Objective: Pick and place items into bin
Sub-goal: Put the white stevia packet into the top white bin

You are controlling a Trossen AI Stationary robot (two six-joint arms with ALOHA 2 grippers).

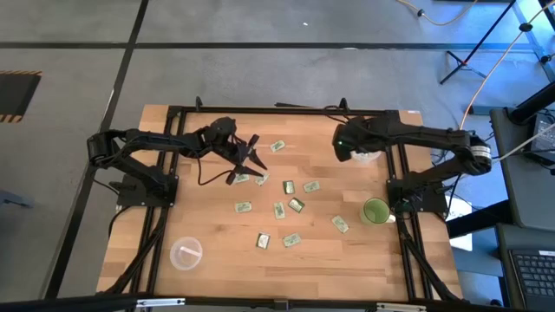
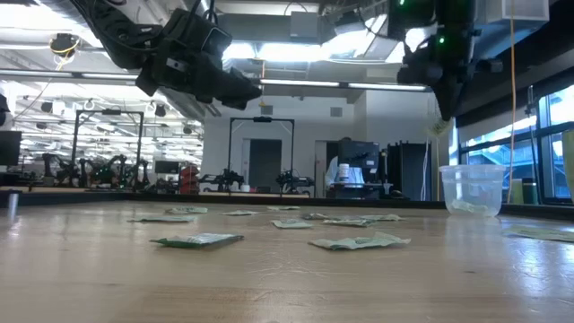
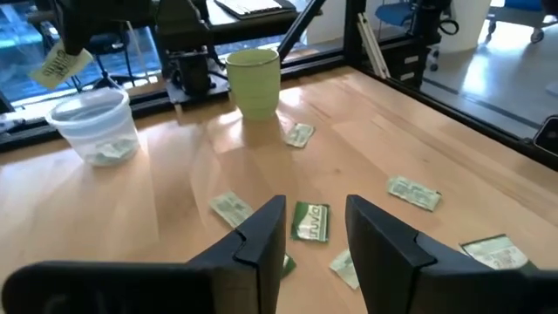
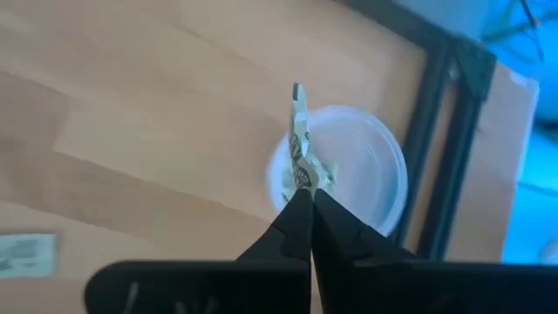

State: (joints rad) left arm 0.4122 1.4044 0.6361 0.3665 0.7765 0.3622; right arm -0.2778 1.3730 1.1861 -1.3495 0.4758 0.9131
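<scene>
so the right arm reaches in from the table's right edge toward the far right corner, elbow bent, wrist tipped down. the right gripper point(image 4: 305, 205) hangs straight over the clear plastic bin point(image 4: 366, 170), fingers pinched together on a single packet point(image 4: 300, 139). that packet hangs on edge, long axis running away from the fingertips toward the bin below, so it's basically vertical with its free end pointing down at the bin mouth. in the low view you can see it dangling above the bin point(image 2: 473, 188), not touching the rim. there's already at least one packet lying in the bin's bottom.

the left arm stretches from the left edge toward the table's middle, raised off the wood and angled down. the left gripper point(image 3: 314, 228) has its fingers spread apart with nothing between them, hovering above the scattered packets point(image 1: 286, 208). right in the gap you can see a darker green packet point(image 3: 309, 221) lying flat on the table, long axis pointing roughly away from the gripper.

the rest of the packets lie flat all over the centre of the wooden table point(image 1: 208, 286), pointing every which way, mostly apart from each other. a green cup point(image 1: 375, 211) stands upright near the right edge, and a second clear cup point(image 1: 186, 253) sits near the front left, well apart from everything.
</scene>
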